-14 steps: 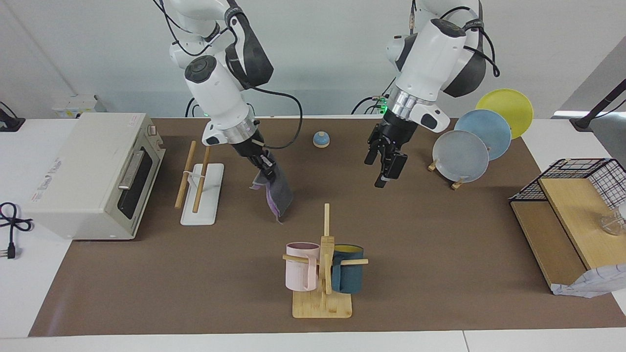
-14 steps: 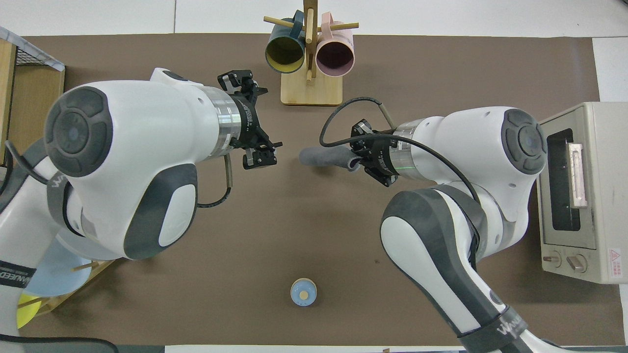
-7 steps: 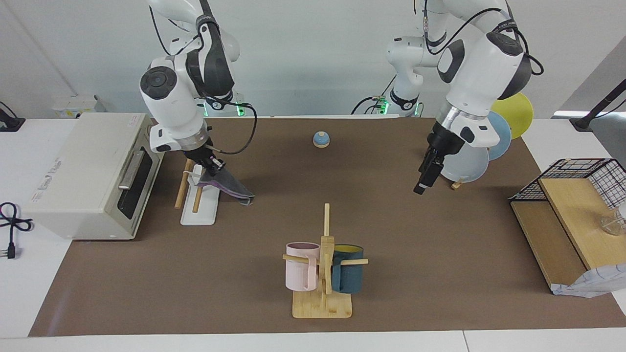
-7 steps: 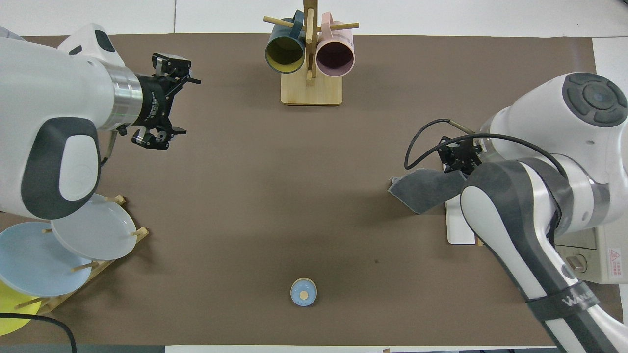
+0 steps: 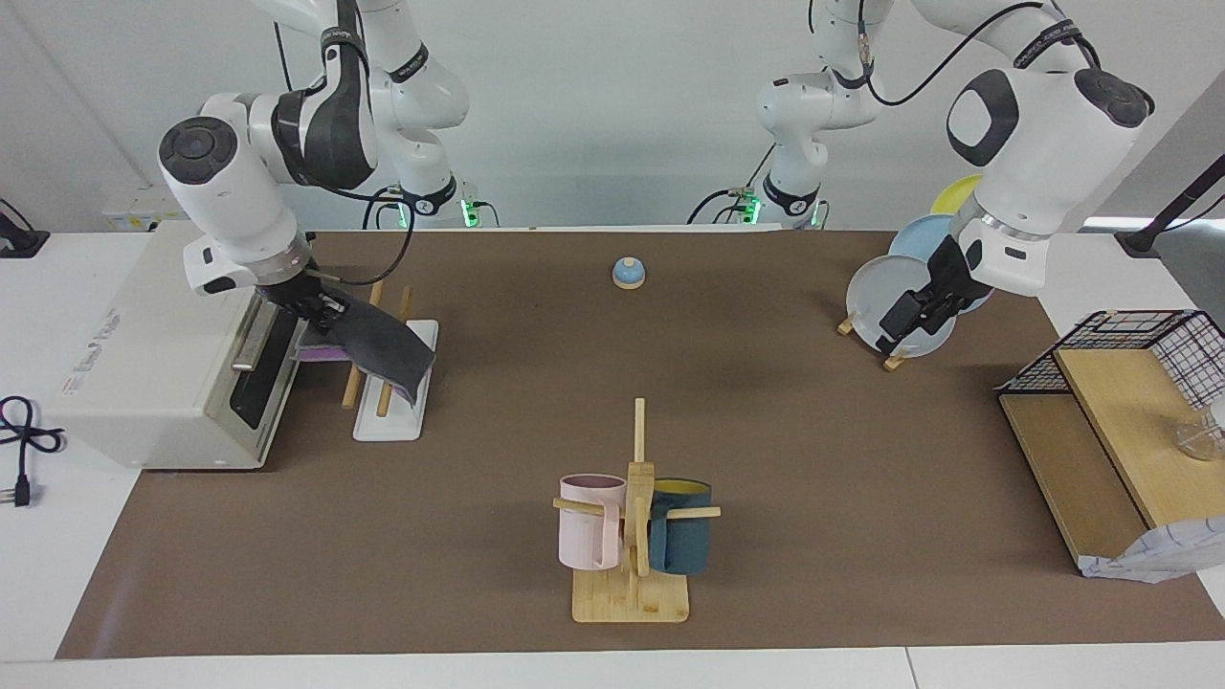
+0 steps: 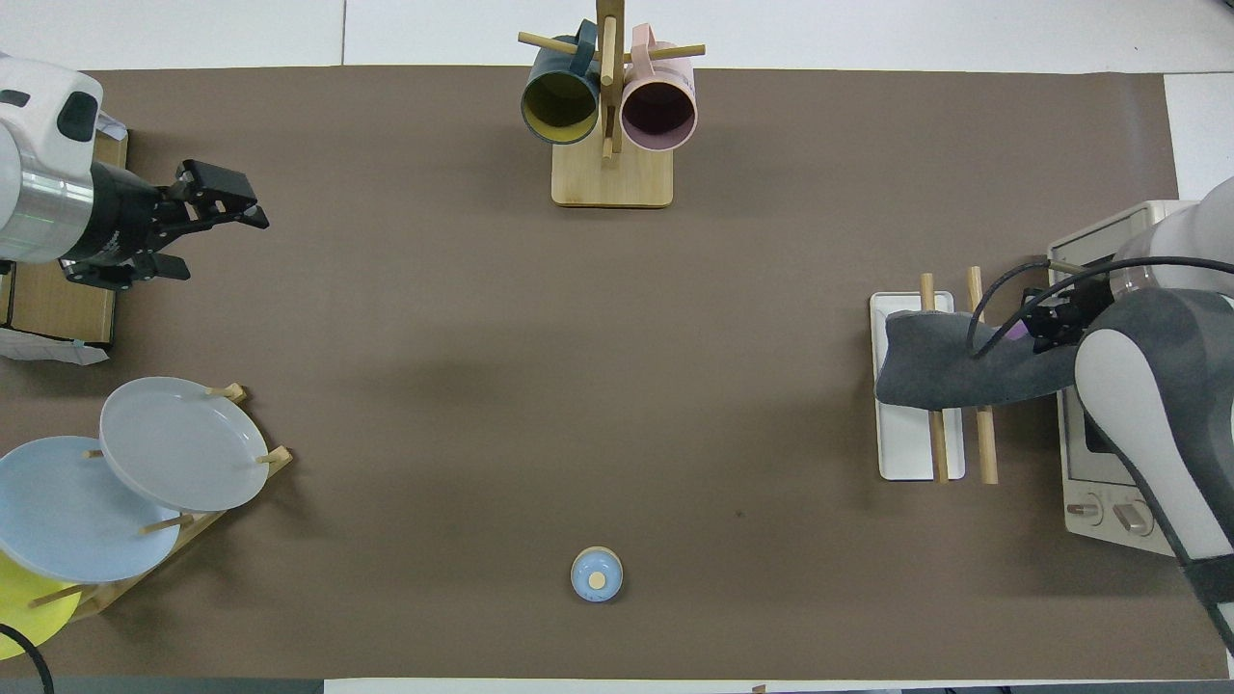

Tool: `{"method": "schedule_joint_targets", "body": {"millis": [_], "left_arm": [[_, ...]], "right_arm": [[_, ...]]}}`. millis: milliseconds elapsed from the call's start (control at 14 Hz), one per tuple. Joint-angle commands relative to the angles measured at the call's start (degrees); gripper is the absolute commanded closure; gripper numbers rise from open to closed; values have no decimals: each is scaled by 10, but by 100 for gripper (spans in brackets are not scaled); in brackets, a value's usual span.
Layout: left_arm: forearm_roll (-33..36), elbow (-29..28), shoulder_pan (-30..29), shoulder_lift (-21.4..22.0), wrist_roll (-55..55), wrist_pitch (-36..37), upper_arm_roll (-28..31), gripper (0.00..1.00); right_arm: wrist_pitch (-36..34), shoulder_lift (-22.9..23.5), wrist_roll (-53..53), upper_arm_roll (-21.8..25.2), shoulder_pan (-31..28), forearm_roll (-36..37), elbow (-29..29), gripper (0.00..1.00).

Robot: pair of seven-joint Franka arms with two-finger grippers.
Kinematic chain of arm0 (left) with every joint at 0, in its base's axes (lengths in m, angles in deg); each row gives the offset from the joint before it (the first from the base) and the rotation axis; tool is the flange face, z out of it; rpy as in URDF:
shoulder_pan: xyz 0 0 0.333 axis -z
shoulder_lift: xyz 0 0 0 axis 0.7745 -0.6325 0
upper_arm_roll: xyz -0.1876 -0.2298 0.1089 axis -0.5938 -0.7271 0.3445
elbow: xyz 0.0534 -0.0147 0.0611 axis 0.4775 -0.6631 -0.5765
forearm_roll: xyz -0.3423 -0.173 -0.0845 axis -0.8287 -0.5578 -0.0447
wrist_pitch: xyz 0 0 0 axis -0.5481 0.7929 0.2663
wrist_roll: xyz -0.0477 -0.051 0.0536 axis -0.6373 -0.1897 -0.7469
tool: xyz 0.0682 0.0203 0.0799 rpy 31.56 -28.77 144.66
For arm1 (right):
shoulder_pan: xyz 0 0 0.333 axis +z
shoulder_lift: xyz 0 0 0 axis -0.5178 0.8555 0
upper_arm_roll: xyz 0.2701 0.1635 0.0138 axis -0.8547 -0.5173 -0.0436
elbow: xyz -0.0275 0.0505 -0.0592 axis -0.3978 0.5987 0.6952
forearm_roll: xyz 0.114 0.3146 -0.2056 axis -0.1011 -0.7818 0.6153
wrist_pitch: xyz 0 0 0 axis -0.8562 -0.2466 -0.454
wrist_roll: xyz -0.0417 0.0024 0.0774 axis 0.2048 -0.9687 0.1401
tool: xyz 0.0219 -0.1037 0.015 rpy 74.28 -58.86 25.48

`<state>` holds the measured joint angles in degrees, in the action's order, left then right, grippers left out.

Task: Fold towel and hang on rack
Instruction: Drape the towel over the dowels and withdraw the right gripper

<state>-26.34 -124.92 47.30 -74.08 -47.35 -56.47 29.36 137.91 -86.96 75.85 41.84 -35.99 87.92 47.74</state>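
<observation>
Towel point(image 5: 378, 340) moved over rack point(image 5: 392, 383) (draped).

Mid-table lies bare between the mug tree point(image 5: 634, 517) and small bell point(image 5: 628, 274); the oven point(image 5: 163, 344) crowds the rack point(image 5: 394, 383)

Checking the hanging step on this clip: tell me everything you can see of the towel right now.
The towel is a thin, limp cloth, folded, dark grey outward with a purple edge showing under the right gripper, which is shut on one end. It drapes across the two wooden rods of the rack, its free end sagging over the white base. It lies beside the toaster oven, at the right arm's end of the table.
</observation>
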Motion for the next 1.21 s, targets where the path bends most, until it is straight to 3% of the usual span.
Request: {"method": "schedule_joint_targets", "body": {"millis": [0, 500, 643, 714, 1143], "left_arm": [[28, 8, -22, 19, -104, 54, -1, 0], [65, 10, -23, 79, -151, 153, 2, 0], [84, 15, -18, 81, -172, 178, 2, 0], [84, 16, -16, 82, -178, 179, 1, 0], [76, 38, 4, 78, -177, 187, 7, 0]], "right_arm": [[-3, -11, -27, -6, -12, 14, 13, 100], [13, -20, -91, -7, -37, 14, 34, 100], [16, -20, -93, -7, -40, 14, 34, 39], [16, -20, -93, -7, -40, 14, 31, 0], [11, -14, -95, -8, -34, 10, -2, 0]]}}
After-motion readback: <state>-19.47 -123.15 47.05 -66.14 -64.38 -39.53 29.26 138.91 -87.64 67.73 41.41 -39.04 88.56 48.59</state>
